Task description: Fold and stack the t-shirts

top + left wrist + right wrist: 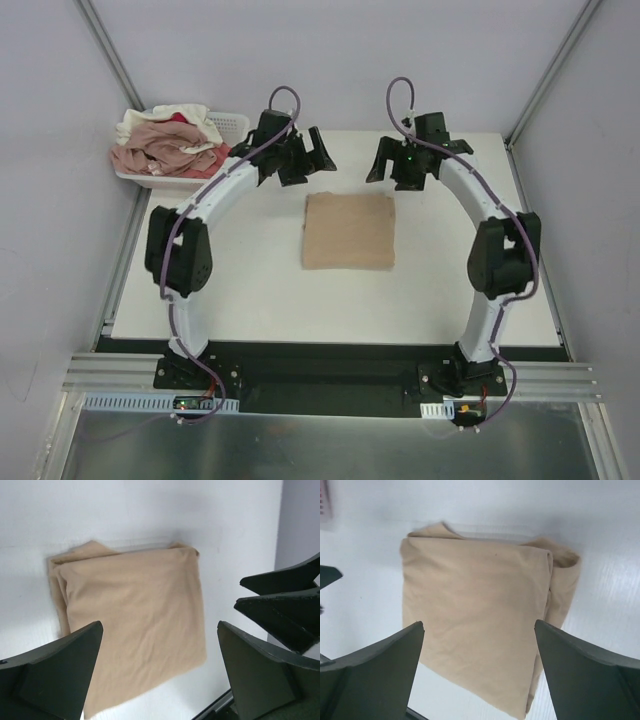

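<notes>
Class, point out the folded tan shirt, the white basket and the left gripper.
folded tan shirt (348,231): top external view, centre of cloth.
white basket (236,124): top external view, right wall.
left gripper (311,172): top external view, between fingertips.

Near edge of the tan t-shirt (135,620) partly behind left gripper (159,625) and right gripper (479,624); far edge blurry.

A robotics lab cell: grey panels (50,250) enclose a white table (260,300) fronted by an aluminium mounting rail (110,378).
</notes>
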Controlling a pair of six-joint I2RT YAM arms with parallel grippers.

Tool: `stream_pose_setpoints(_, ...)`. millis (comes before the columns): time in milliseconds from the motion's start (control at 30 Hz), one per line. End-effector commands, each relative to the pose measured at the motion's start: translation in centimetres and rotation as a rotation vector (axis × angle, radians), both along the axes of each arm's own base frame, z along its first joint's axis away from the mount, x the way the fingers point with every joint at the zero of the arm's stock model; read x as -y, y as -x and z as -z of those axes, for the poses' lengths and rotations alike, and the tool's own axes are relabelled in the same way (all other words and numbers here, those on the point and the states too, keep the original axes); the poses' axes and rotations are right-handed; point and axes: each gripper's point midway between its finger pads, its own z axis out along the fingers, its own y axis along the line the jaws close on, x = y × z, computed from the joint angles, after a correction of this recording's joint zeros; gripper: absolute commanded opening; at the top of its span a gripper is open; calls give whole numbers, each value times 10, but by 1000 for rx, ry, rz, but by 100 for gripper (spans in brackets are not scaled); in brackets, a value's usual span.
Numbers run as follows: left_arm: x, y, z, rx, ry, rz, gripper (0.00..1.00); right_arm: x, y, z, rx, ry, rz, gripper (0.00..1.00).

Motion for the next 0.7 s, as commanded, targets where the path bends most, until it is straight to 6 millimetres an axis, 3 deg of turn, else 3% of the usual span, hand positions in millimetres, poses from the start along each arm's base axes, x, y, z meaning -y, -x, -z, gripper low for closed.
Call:
stream_pose_setpoints(0, -36, 32, -64, 140, -26, -74, 99, 28, 40, -25, 70, 129, 25, 97)
stream_pose_setpoints(33, -45, 48, -39, 86, -62, -86, 99, 33, 47, -17, 55, 147, 33, 97)
stream_pose_setpoints(67, -54, 59, -49, 104, -62, -111, 99, 37, 53, -19, 64, 154, 46, 97)
stream_pose_setpoints(100, -63, 67, -41, 95, -86, -139, 99, 44, 65, 0, 22, 186, 64, 97)
stream_pose_setpoints(167, -80, 97, -23, 57, -112, -166, 99, 50, 71, 8, 5, 203, 79, 97)
stream_pose_setpoints(200, -89, 114, 3, 3, -143, -174, 99, 51, 76, 18, -21, 215, 81, 97)
stream_pose_setpoints(267, -101, 133, 2, 9, -141, -207, 99, 52, 79, 32, -66, 219, 92, 99)
stream_pose_setpoints(300, -109, 149, 24, -37, -165, -214, 99, 49, 80, 37, -86, 211, 91, 99)
stream_pose_setpoints(333, -114, 157, 18, -14, -156, -226, 99, 48, 81, 42, -105, 206, 97, 97)
stream_pose_setpoints(400, -124, 178, 37, -50, -172, -242, 99, 47, 82, 55, -140, 210, 103, 94)
stream_pose_setpoints(433, -128, 184, 30, -21, -156, -251, 99, 47, 82, 59, -148, 212, 106, 92)
stream_pose_setpoints(500, -138, 197, 41, -31, -170, -279, 99, 46, 82, 71, -180, 218, 111, 85)
stream_pose_setpoints(667, -155, 209, 33, 31, -178, -332, 99, 45, 82, 97, -246, 241, 115, 66)
